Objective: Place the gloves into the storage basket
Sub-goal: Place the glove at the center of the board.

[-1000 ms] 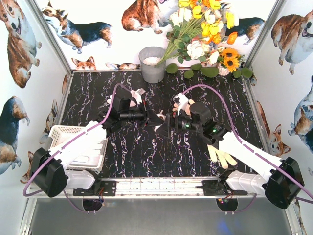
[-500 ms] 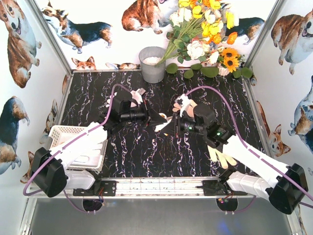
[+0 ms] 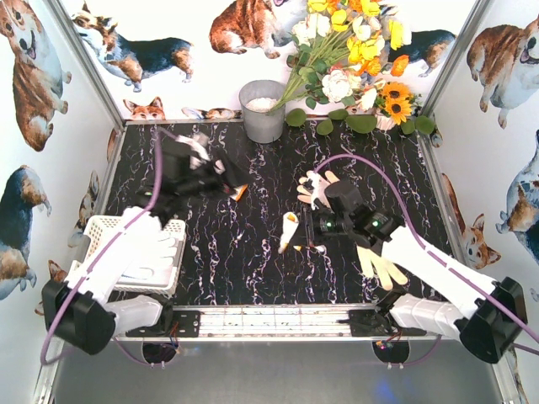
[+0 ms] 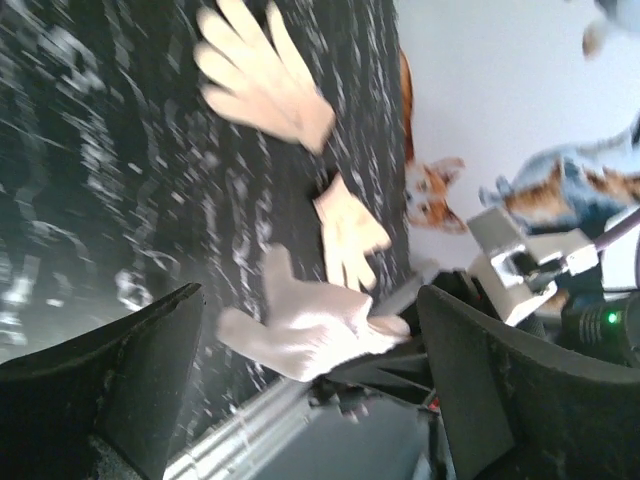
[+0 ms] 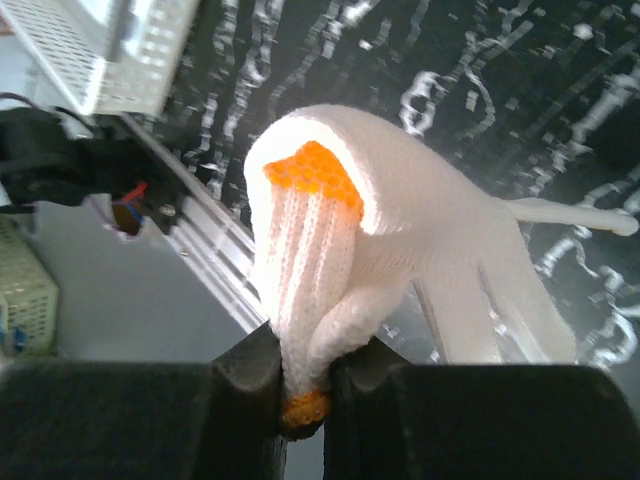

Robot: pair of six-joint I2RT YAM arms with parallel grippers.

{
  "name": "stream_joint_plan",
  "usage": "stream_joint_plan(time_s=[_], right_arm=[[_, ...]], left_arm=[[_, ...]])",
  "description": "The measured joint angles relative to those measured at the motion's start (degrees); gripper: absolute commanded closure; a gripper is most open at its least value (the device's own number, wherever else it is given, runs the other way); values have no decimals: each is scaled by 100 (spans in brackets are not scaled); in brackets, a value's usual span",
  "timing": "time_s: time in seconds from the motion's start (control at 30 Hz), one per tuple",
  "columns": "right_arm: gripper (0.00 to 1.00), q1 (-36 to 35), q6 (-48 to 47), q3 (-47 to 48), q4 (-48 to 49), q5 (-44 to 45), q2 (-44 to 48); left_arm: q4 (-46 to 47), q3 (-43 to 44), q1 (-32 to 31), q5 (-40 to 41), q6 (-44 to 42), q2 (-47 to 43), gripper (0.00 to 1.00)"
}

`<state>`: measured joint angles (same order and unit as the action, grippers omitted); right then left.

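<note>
My right gripper (image 3: pixel 303 229) is shut on the orange cuff of a white glove (image 3: pixel 289 232), which hangs limp from it over the middle of the table. In the right wrist view the cuff is pinched between the jaws of this gripper (image 5: pixel 305 378) and the glove (image 5: pixel 400 220) spreads out ahead. My left gripper (image 3: pixel 232 187) stands open and empty at the back left, well apart from the held glove (image 4: pixel 310 325). A cream glove (image 3: pixel 316 187) lies behind the right wrist. Another glove (image 3: pixel 381 268) lies beside the right forearm. The white storage basket (image 3: pixel 103 227) stands at the front left with a white glove (image 3: pixel 158 257) in it.
A grey metal bucket (image 3: pixel 263 111) stands at the back centre, with a bunch of flowers (image 3: pixel 354 59) leaning to its right. Printed walls close in the table on three sides. A metal rail (image 3: pixel 278 320) runs along the near edge between the arm bases.
The left gripper has opened, let go of the glove and swung away to the back left. The right gripper has shut on the glove's cuff and now holds it alone.
</note>
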<state>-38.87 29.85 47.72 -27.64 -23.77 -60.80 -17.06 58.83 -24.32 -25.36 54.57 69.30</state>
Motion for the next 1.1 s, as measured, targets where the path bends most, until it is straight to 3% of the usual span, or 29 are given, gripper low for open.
stream_joint_plan(time_s=[0.2,0.53,0.7,0.83,0.93,1.1], right_arm=[[98,0,-479,1005,-1506,723,-772],[96,-238,-1738,3062,-3397,2107,-2931],[51,-802,-1934,3268,-3467,2214,-3729],[23,-1110,-1823,3224,-3163,2046,-3915],[13,-1185,-1683,3029,-2656,1963,-3661],[12,-1167,-1327,2382,-2068,2302,-2535]], left_arm=[[-778,407,1078,365,-1069,-358,17],[-1241,22,1191,636,-1626,-680,17],[-1316,-313,1191,785,-1615,-907,17],[-1480,-326,1191,962,-1622,-992,16],[-1556,-330,1191,1051,-1626,-1095,17],[-1176,-627,1182,800,-1556,-1174,24]])
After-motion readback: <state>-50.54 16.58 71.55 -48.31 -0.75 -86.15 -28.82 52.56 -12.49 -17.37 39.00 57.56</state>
